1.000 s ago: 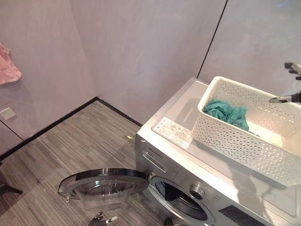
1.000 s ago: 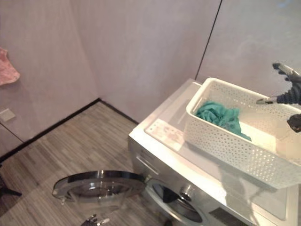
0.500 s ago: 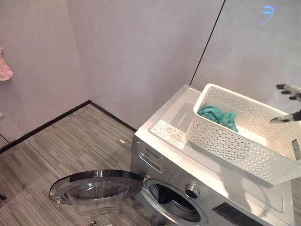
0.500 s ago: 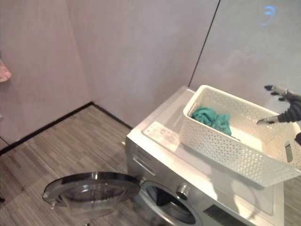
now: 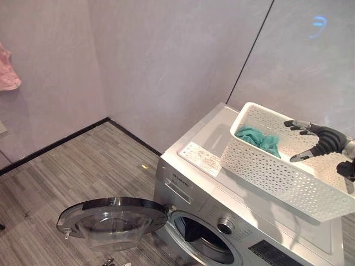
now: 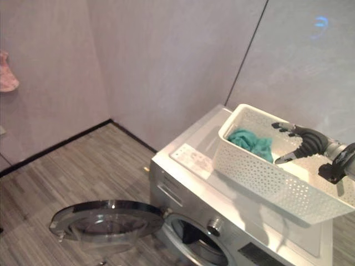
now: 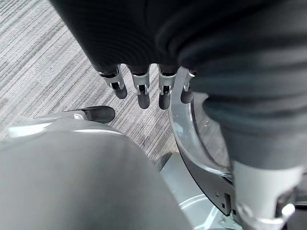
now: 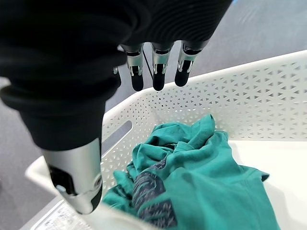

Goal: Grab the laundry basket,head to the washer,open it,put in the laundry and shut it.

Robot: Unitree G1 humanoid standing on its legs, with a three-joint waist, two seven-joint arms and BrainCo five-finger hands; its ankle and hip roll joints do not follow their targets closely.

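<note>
Hovering over the white perforated plastic laundry basket (image 5: 277, 172), the right hand (image 5: 320, 142) had its fingers spread and relaxed, the thumb held apart below them, and it gripped nothing. The crumpled teal cloth (image 5: 258, 139) lay inside the basket at its far end, the end nearest the wall, so it was ahead of the fingertips and a little lower, near but not touched. In the right wrist view the fingers (image 8: 156, 67) pointed over the cloth toward the basket's far wall. The heap had no clear long axis; it looked like a loose bunch with a darker patterned piece in it, perhaps a second garment. The basket stood on the top of the silver front-loading washer (image 5: 222, 208), toward its right rear corner. The round glass door (image 5: 113, 219) hung wide open over the striped grey floor (image 5: 66, 172). The left hand (image 7: 144, 88) was low beside this door, fingers loose and empty. I judged the right hand was the nearer one for taking the cloth.
</note>
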